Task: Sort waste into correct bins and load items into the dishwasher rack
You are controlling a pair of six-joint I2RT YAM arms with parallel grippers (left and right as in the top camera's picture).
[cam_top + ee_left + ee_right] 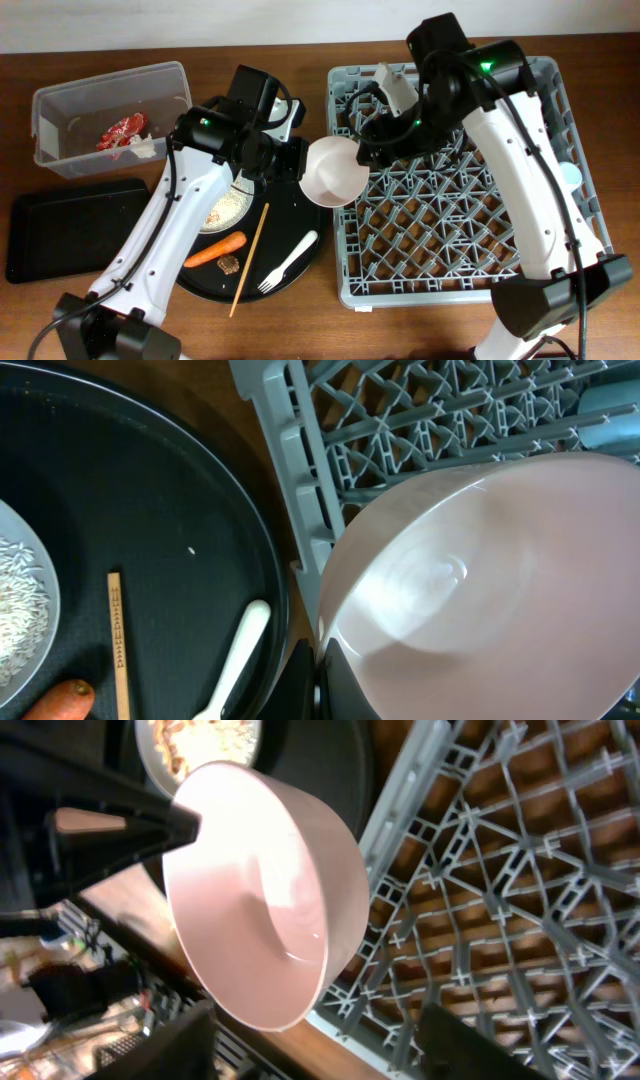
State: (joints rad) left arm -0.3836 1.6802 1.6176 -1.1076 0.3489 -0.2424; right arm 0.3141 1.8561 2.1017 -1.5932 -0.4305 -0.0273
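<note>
A brown wooden desk (400,330) runs to a pale wall at the far edge. The grey dishwasher rack (343,260) fills the right half, and its left rim lies just beside the round black tray (285,225).

Over that narrow gap, the left tool (303,165) is clamped on the rim of the pale pink bowl (335,172). The bowl is tilted, clear of the desk, and overlaps the rack's left rim.

The right tool (366,150) reaches in from above the rack. Its 2 fingers stand wide, with the bowl's edge between them and a gap showing on 1 side.

On the round tray lie the plate of rice (228,208), the carrot (215,250), the brown chunk (227,265), a wooden stick (250,258) and the white fork (290,262).

At far left, the clear tub (60,100) holds the red wrapper (122,132). The black rectangular tray (75,225) lies nearer. Most of the rack's peg grid is open on the near and right sides.
</note>
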